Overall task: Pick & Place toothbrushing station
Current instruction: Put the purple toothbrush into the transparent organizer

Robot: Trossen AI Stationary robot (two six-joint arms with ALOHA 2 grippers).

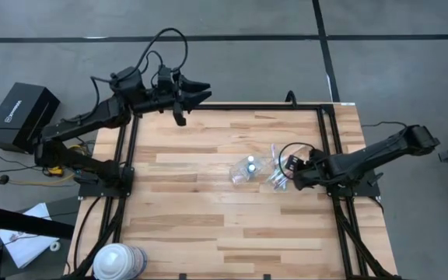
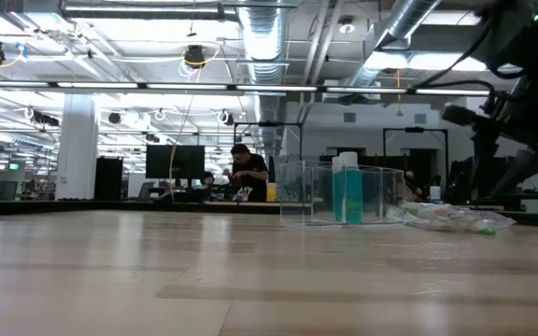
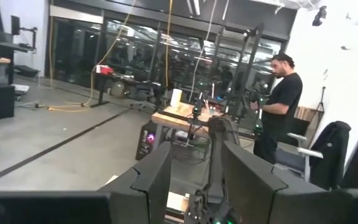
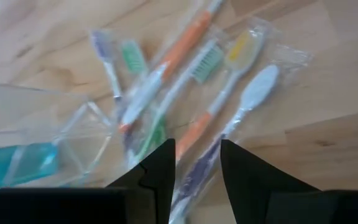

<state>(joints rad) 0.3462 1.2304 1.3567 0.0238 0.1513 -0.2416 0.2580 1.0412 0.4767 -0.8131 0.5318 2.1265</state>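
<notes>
A see-through plastic cup (image 1: 246, 171) stands right of the table's middle with two blue-green tubes (image 2: 346, 191) upright inside it. Just right of it, several thin toothbrushes (image 4: 191, 74) in clear wrappers lie flat in a loose heap (image 1: 275, 179). My right gripper (image 4: 197, 158) hangs open, slanting down over the heap's right side (image 1: 285, 174). One wrapped toothbrush (image 4: 194, 174) shows in the gap between its fingers; I cannot tell whether they touch it. My left gripper (image 1: 197, 95) is open and holds nothing, raised above the table's far edge, left of centre.
A big white-and-blue tub stands at the table's near left corner. A black box (image 1: 22, 117) sits on the floor off the left side. A black frame rail (image 1: 329, 148) borders the table near the right arm. A person (image 3: 281, 106) stands in the room beyond.
</notes>
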